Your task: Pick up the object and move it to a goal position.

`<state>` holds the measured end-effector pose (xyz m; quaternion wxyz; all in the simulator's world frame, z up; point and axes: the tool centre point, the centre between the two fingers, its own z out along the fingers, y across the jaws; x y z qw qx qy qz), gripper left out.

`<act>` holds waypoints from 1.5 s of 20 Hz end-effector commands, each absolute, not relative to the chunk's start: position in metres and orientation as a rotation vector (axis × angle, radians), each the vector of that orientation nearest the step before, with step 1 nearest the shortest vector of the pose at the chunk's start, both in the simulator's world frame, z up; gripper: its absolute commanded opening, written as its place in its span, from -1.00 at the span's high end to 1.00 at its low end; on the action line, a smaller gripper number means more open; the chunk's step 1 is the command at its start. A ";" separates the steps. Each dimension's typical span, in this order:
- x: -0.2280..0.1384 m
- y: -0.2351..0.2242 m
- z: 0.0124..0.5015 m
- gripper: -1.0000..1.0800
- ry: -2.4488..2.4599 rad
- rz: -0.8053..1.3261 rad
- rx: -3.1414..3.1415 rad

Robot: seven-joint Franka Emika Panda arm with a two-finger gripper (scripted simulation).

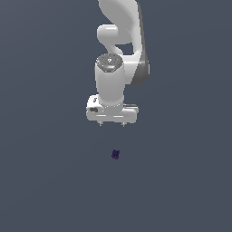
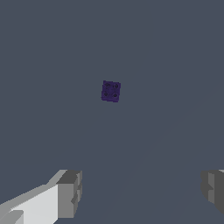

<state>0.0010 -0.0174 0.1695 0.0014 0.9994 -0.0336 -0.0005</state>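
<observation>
Fingers (image 2: 70, 194) wide apart, nothing held

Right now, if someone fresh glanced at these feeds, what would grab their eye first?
The big white arm hanging down in the upper middle of the exterior view, its gripper open and empty. Next, the tiny dark purple object alone on the plain grey floor below it, apart from the fingers.
</observation>
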 end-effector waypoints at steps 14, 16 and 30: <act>0.002 0.007 0.172 -0.92 -0.034 0.007 3.122; 0.004 0.007 0.170 -0.92 -0.040 0.007 3.123; 0.051 0.002 0.124 -0.92 -0.189 0.003 3.128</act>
